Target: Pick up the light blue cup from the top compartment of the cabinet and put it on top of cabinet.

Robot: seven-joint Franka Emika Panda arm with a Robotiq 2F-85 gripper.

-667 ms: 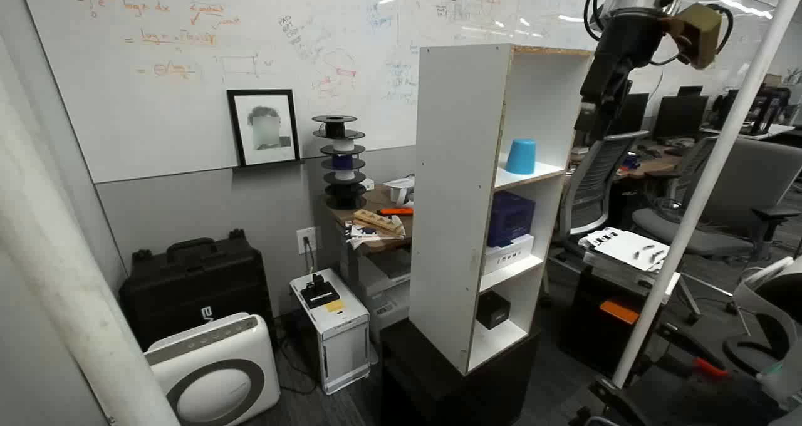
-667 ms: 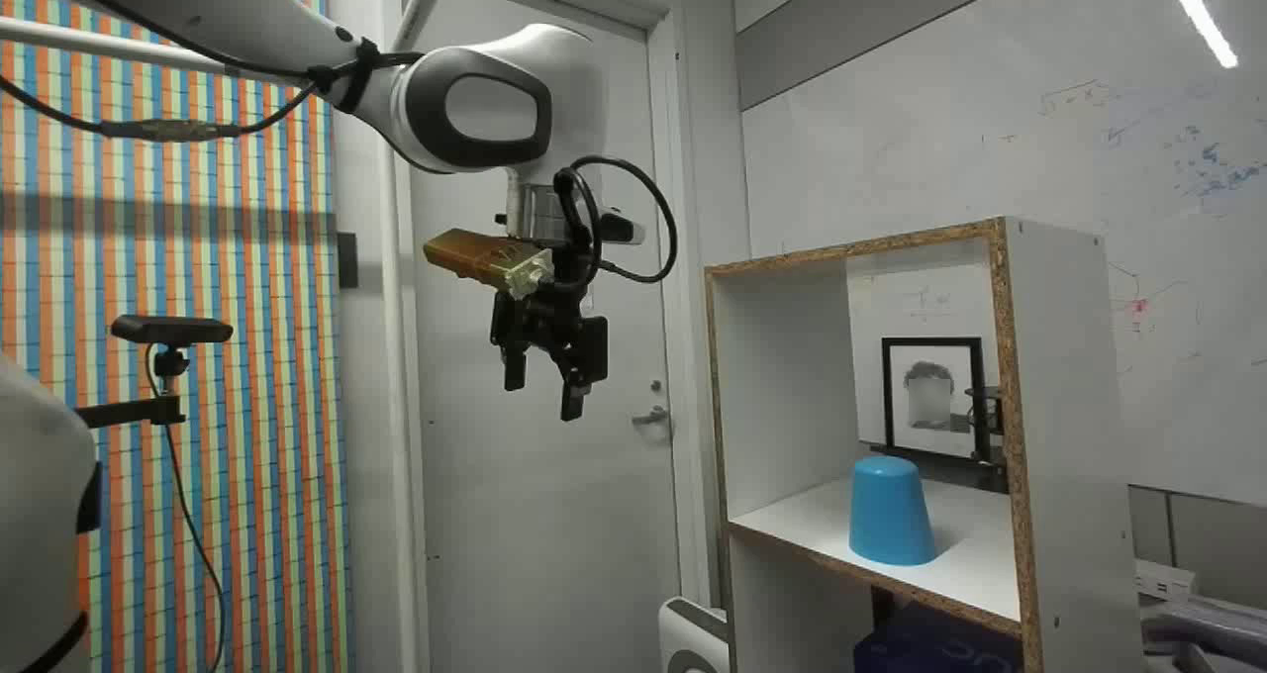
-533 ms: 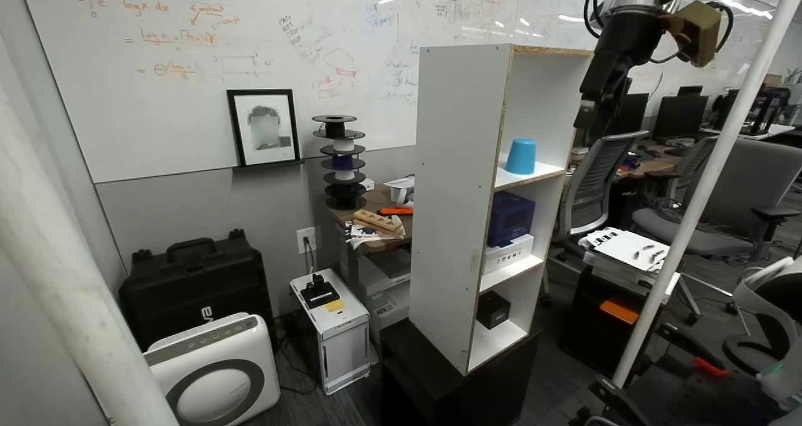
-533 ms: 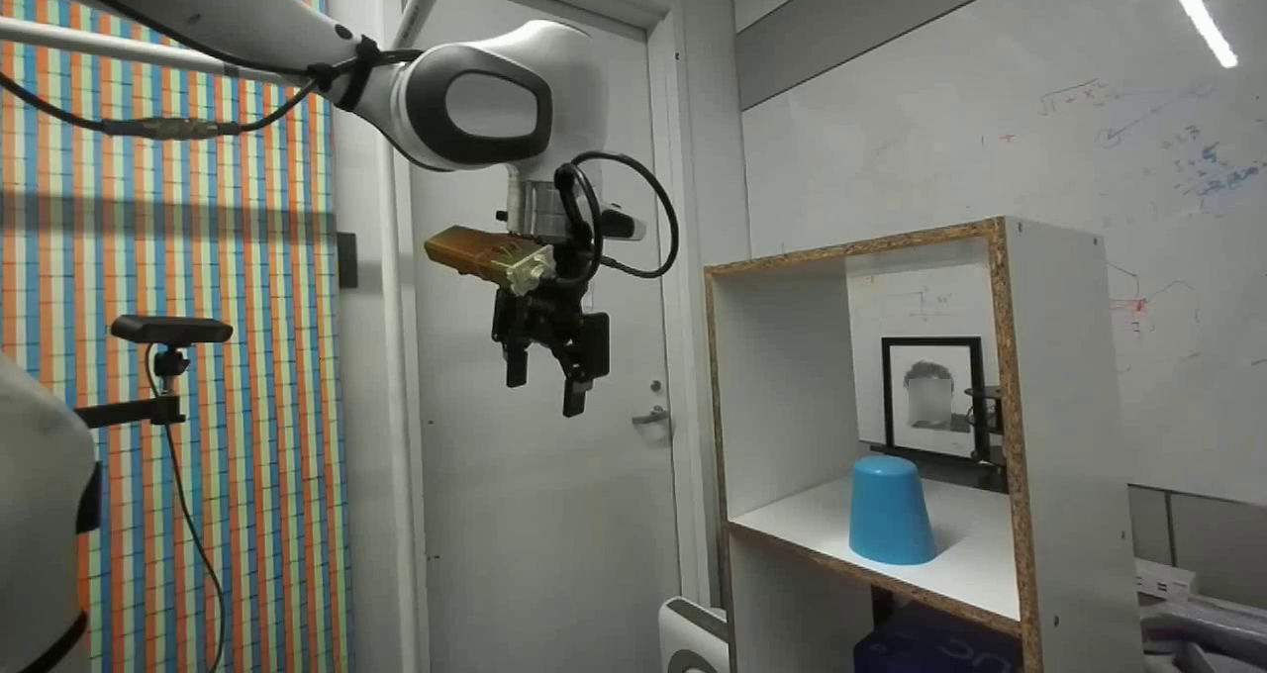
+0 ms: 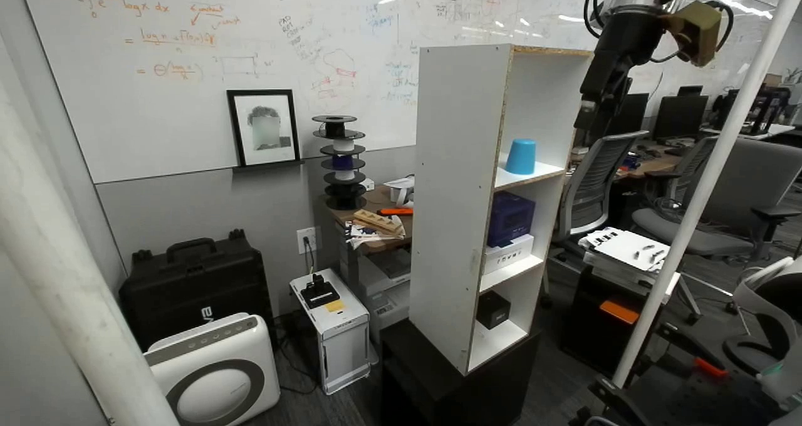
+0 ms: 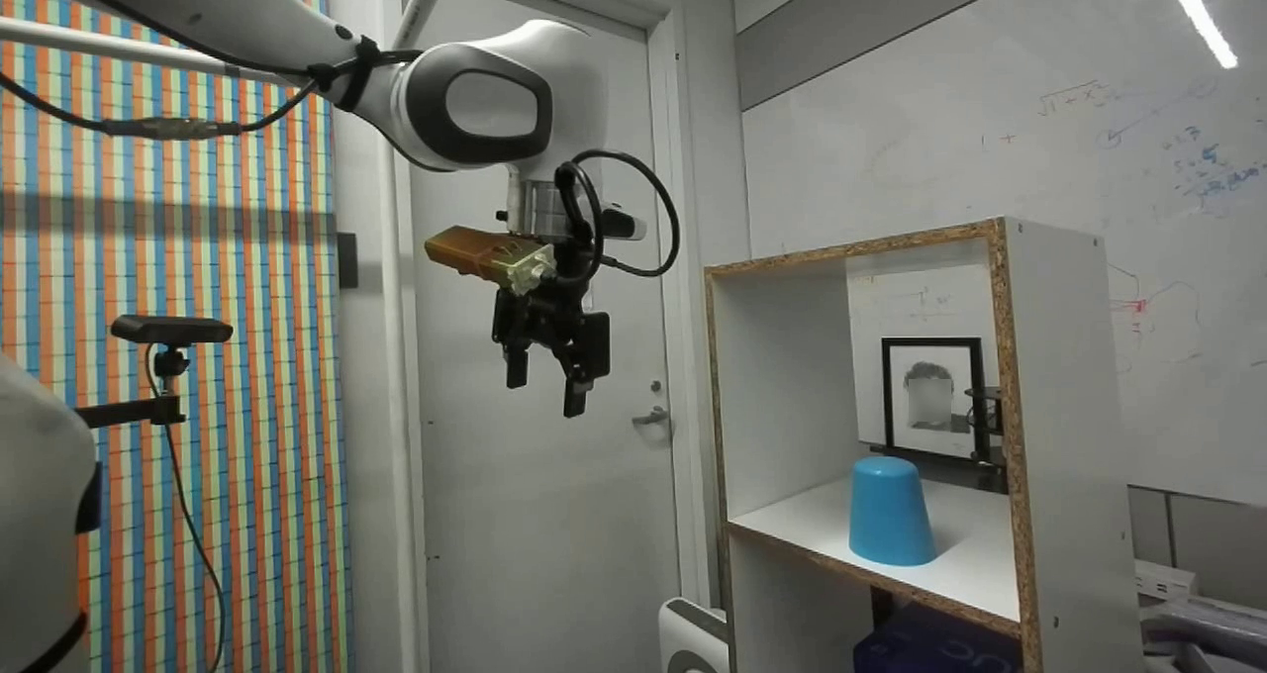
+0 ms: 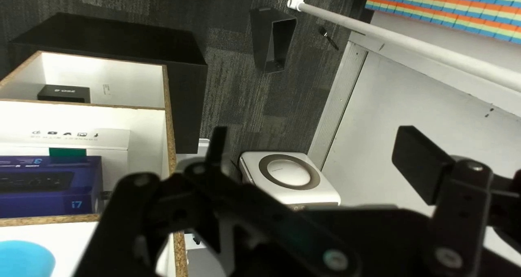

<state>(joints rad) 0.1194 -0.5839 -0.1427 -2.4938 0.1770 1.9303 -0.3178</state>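
Wrist view, boxes in cabinet, pole

"Where's the light blue cup?"
"In the top compartment, upside down, narrow closed end up, wide end on its white floor, close to the near edge, apart from the left and right walls"
"And the cabinet?"
"Upright, tall, narrow, white, chipboard showing along its edges"

Orange-scribbled whiteboard, framed portrait at its lower edge. Spool stack on the desk. Black case behind white appliance (round-faced, also in wrist view). Purple box on white box. Pale door, lever handle.
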